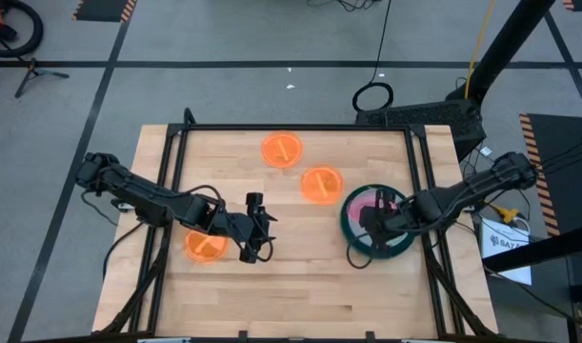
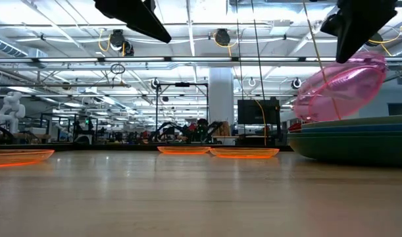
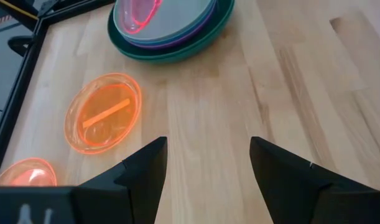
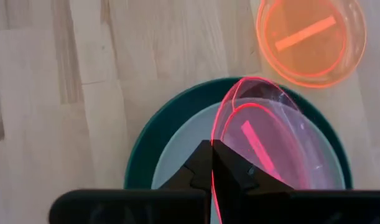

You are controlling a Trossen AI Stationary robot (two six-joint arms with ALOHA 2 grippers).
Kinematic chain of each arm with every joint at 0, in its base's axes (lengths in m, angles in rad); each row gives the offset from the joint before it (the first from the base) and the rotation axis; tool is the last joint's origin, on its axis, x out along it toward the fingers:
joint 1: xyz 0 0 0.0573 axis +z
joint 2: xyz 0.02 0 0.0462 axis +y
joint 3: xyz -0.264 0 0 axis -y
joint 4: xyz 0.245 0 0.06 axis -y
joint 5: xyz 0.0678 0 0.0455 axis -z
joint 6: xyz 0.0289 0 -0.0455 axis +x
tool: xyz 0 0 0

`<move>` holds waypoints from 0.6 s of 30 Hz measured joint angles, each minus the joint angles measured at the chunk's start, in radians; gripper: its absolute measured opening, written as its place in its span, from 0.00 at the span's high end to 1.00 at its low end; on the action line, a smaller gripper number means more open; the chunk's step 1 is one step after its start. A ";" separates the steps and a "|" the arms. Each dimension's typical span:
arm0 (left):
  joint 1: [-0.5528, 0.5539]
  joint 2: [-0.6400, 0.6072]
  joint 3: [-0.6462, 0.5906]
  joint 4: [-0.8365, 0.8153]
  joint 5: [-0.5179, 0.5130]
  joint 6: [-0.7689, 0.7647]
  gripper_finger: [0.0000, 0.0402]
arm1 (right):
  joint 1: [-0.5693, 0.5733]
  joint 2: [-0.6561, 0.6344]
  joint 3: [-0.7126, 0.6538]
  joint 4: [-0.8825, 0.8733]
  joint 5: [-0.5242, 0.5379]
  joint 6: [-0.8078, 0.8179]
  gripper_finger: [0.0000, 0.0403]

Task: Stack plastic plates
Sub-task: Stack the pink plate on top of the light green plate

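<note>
A stack of plates (image 1: 352, 233) sits at the table's right, a dark green one at the bottom (image 4: 143, 146) and a mint one on top (image 4: 183, 146). My right gripper (image 4: 213, 167) is shut on a pink plate (image 2: 342, 82), which stands tilted over the stack (image 2: 358, 141). Three translucent orange plates lie flat on the table: two toward the far edge (image 1: 282, 150) (image 1: 321, 184) and one near the left (image 1: 206, 246). My left gripper (image 1: 255, 229) hovers open above bare wood beside that third plate; its fingers (image 3: 146, 171) stand wide apart. My right gripper pinches the pink plate's rim (image 4: 216, 134) between its two fingers, on the raised edge nearest the arm. The fingers come from the table's right, slanting down. The plate tilts, its held edge high and its opposite edge (image 2: 302, 105) low just above the stack.
The stack's green rim (image 3: 177, 53) lies near the table's right rail. The nearer far-side orange plate (image 4: 311, 40) sits just beyond the stack. A black frame (image 1: 291, 128) runs round the table. Bare wood spreads across the middle and near side.
</note>
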 joint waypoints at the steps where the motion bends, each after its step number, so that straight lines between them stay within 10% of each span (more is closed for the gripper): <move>1: 0.000 0.000 0.000 0.000 0.000 0.000 0.42 | 0.007 0.000 0.000 0.001 0.000 0.013 1.00; 18: 0.000 0.000 0.000 -0.057 0.000 -0.042 0.42 | 0.054 0.001 -0.001 -0.001 0.000 0.140 0.99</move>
